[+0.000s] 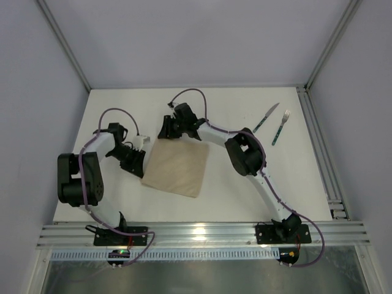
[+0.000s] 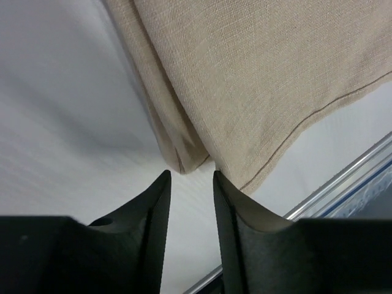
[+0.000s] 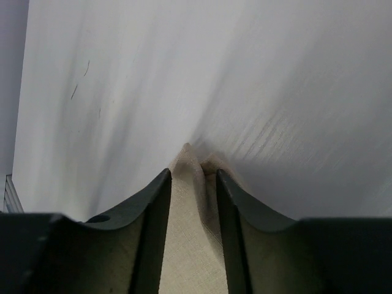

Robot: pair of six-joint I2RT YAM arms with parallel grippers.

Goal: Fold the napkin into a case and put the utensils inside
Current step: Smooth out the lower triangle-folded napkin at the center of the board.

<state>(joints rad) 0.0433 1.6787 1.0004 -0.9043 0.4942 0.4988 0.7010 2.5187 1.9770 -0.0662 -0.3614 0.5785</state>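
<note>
**Mid-fold: one fold looks laid, both tools slack at the cloth's left edge**

My left gripper (image 2: 190,174) stands with its jaws parted and nothing between them. The near-left corner of the napkin (image 1: 177,166) lies just ahead of its tips, apart from both fingers. My right gripper (image 3: 193,173) is parted too, astride the far-left corner. A small raised peak of cloth sits between its fingers, and to my eye it lies loose there rather than pinched.

The napkin lies flat on the table (image 1: 245,202), left of centre, between my two tools. My left wrist view shows two layers stacked at the near corner, so I judge the first fold laid and the case not yet formed.

The knife (image 1: 266,118) and fork (image 1: 281,127) lie side by side at the far right, well apart from the cloth and untouched.

Next I need a fresh pinch on one long edge, catching both layers, and a fold across to narrow the cloth without dragging it. The cutlery comes after that.
</note>
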